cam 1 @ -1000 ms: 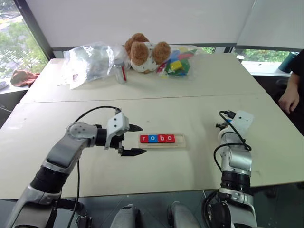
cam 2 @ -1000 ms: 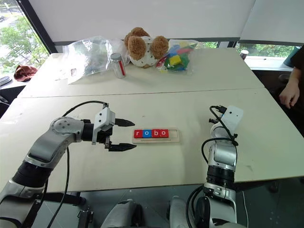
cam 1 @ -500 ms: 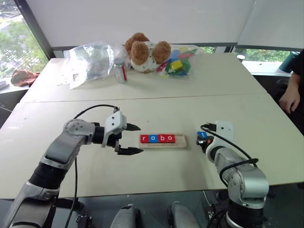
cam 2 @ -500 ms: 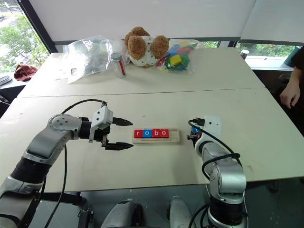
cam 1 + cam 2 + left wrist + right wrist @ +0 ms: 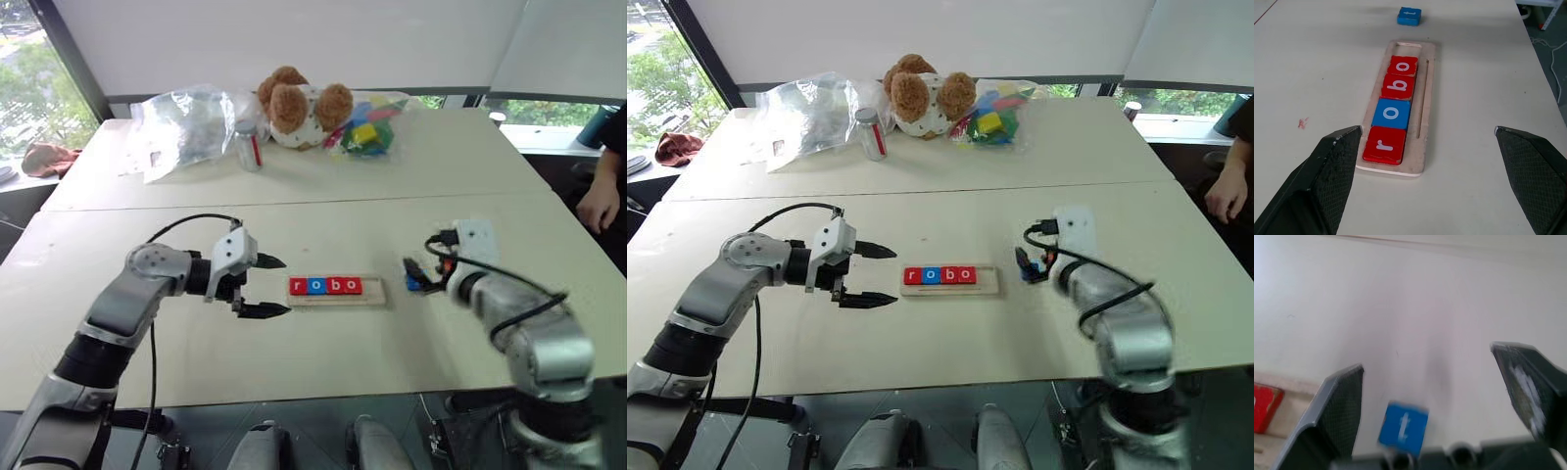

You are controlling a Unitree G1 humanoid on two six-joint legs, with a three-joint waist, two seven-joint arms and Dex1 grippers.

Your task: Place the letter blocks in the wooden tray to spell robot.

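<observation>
Wooden tray point(image 5: 1426, 105) on the counter point(image 5: 323, 235) already reads r-o-b-o, blue t tile point(image 5: 1403, 429) sits loose just past its empty end, both grippers' fingers point(image 5: 1334, 161) spread, holding nothing.

The right hand point(image 5: 416, 277) is smeared by motion blur, and a person's hand point(image 5: 595, 204) is cut off at the edge.
</observation>
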